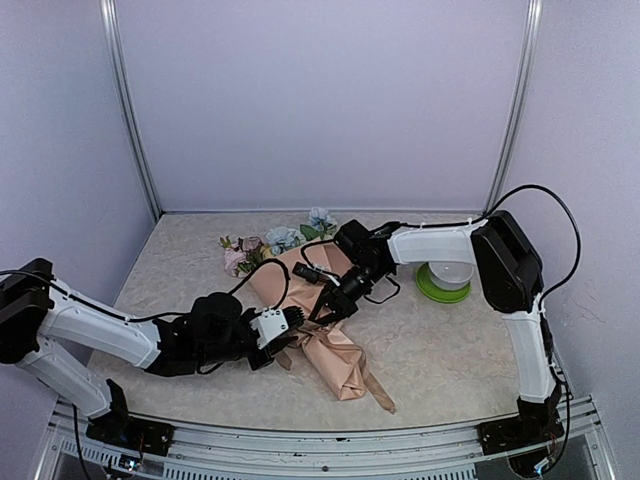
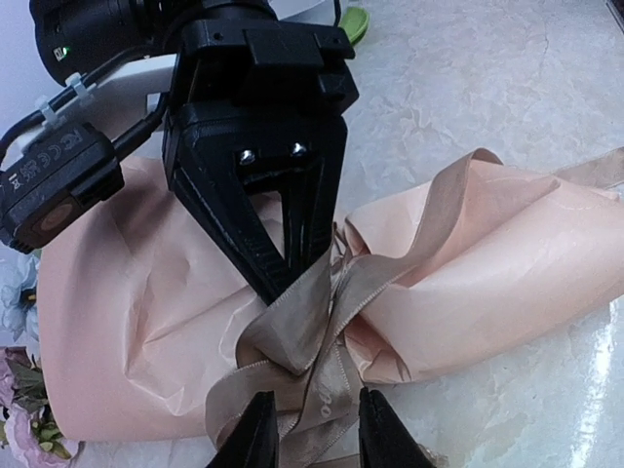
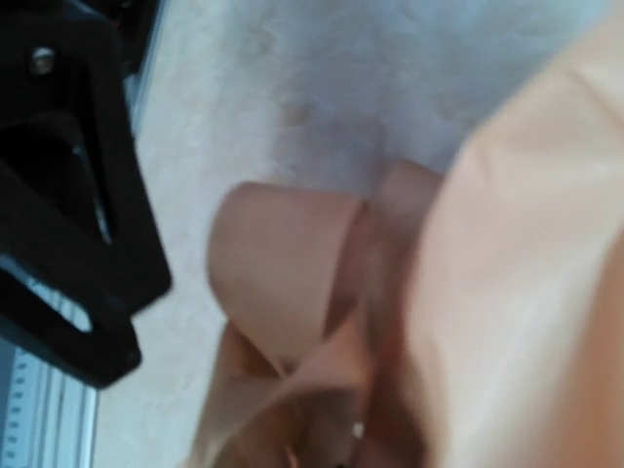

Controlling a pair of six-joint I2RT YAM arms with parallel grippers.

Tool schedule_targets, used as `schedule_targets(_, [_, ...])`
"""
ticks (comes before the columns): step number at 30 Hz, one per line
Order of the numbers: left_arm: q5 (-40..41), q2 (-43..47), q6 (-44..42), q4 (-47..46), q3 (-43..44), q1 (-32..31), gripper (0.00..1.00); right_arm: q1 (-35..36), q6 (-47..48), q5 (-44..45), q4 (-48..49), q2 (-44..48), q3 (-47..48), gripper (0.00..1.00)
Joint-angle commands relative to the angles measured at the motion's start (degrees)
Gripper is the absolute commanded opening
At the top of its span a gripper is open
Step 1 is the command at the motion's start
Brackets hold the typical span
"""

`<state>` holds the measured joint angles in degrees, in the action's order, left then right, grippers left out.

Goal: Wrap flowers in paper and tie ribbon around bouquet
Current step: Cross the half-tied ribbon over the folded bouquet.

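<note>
Wrapping looks finished: the peach-pink paper-cone bouquet lies beside a round green dish. A beige fabric ribbon crosses its waist, knot not yet tight. The left gripper stands partly open astride a strand; the right gripper meets the knot, hold unclear.

A pale, marble-patterned table fills the floor of the scene. Toward its right side, about midway between near and far, sits a flat green dish with a white bowl on it; the bowl seems to be upside down, though that is hard to judge from above. Plain lavender walls close off the left, far and right sides. Two slim metal posts stand at the far corners, and a ridged aluminium rail runs along the near edge.
</note>
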<state>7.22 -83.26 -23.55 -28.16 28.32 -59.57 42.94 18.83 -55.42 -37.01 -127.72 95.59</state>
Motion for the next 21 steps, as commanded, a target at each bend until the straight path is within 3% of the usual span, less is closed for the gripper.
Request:
schedule_targets(1, [-3.45, -1.51, -1.09, 1.94, 2.15, 1.03, 0.28, -0.31, 5.65, -5.39, -4.85, -2.72, 3.2, 0.11])
schedule_targets(21, [-4.51, -6.61, 0.22, 1.59, 4.61, 2.61, 0.02, 0.99, 7.1, -12.46, -3.92, -5.08, 3.64, 0.19])
